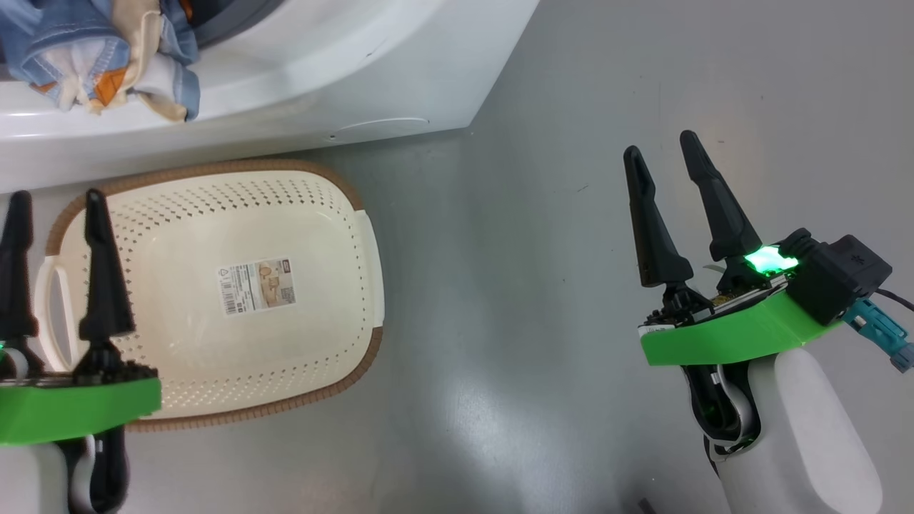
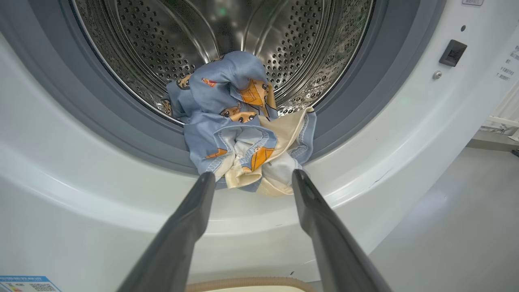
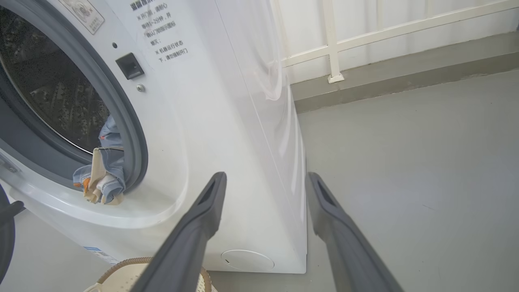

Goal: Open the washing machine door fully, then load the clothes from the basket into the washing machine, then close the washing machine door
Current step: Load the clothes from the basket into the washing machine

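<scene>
The clothes lie as a light, limp, crumpled bundle across the grey gasket of the washing machine, their upper part in the steel drum and the lower folds spilling over the white front. By my judgement they will sag and catch rather than slide, so the thick blue-and-cream knot at the lip is the place to pinch. The left end effector is released, aimed at that knot but short of it, above the empty basket, while the right end effector hangs released over the floor, well apart.

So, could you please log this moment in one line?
basket empty | clothes hanging over gasket lip | left gripper open | right gripper open
</scene>
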Motion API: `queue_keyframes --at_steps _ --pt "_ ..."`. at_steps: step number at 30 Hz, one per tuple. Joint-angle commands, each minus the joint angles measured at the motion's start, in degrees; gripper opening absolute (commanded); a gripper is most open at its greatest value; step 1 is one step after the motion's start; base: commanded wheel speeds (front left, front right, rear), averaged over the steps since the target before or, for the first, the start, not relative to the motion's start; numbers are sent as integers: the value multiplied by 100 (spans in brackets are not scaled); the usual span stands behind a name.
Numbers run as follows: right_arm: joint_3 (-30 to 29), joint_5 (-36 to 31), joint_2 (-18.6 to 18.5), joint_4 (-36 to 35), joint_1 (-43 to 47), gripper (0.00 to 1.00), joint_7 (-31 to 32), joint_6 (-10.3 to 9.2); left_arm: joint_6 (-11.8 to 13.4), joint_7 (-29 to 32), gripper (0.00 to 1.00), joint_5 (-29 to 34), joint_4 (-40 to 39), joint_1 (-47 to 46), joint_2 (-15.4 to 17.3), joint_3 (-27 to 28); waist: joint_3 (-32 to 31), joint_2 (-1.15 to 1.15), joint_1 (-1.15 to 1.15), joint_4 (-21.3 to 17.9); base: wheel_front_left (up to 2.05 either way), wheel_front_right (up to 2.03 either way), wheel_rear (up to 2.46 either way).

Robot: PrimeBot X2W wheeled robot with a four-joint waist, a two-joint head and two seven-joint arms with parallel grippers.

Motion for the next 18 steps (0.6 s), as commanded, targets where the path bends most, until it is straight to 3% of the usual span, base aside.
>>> queue_keyframes --at_steps 1,18 --pt "123 -72 37 -150 231 100 -26 52 -17 -5 100 45 -196 154 103 124 -10 0 0 8 0 0 0" --pt "-36 -94 37 -196 242 100 -26 52 -19 -5 100 9 -129 -10 181 -104 12 0 0 8 0 0 0"
